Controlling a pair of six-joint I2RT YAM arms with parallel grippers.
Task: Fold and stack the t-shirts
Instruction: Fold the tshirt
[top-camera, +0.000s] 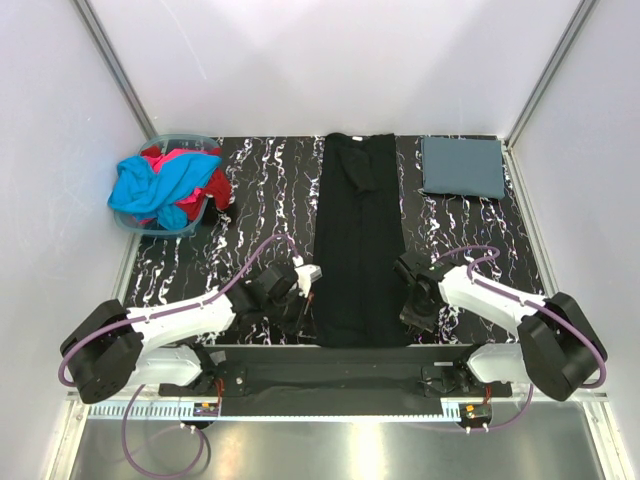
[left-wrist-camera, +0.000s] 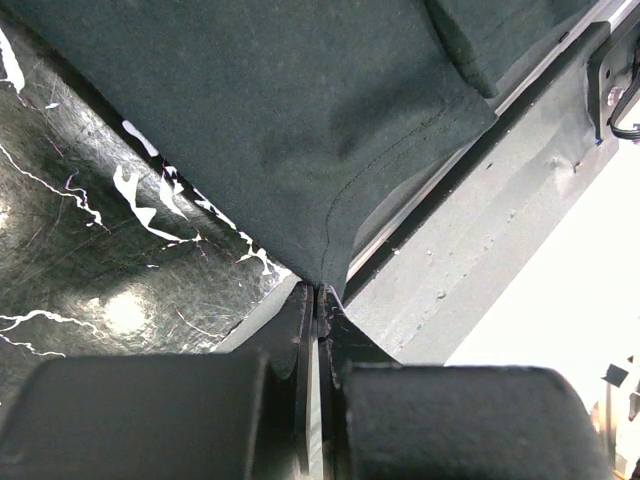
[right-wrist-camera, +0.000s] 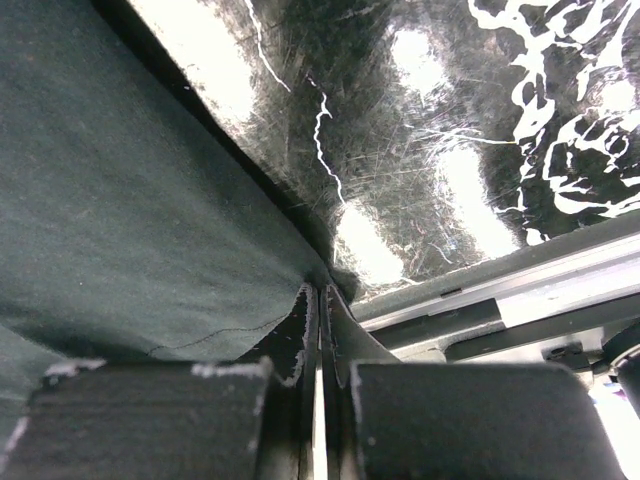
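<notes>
A black t-shirt lies folded into a long narrow strip down the middle of the table, from the back edge to the front edge. My left gripper is shut on its near left corner. My right gripper is shut on its near right corner. A slate blue-grey shirt lies folded flat at the back right. Cyan and red shirts are heaped in the tub at the back left.
A pale translucent tub stands at the back left, holding the loose shirts. The black marbled table top ends at a metal rail along the front. White walls close in the back and sides.
</notes>
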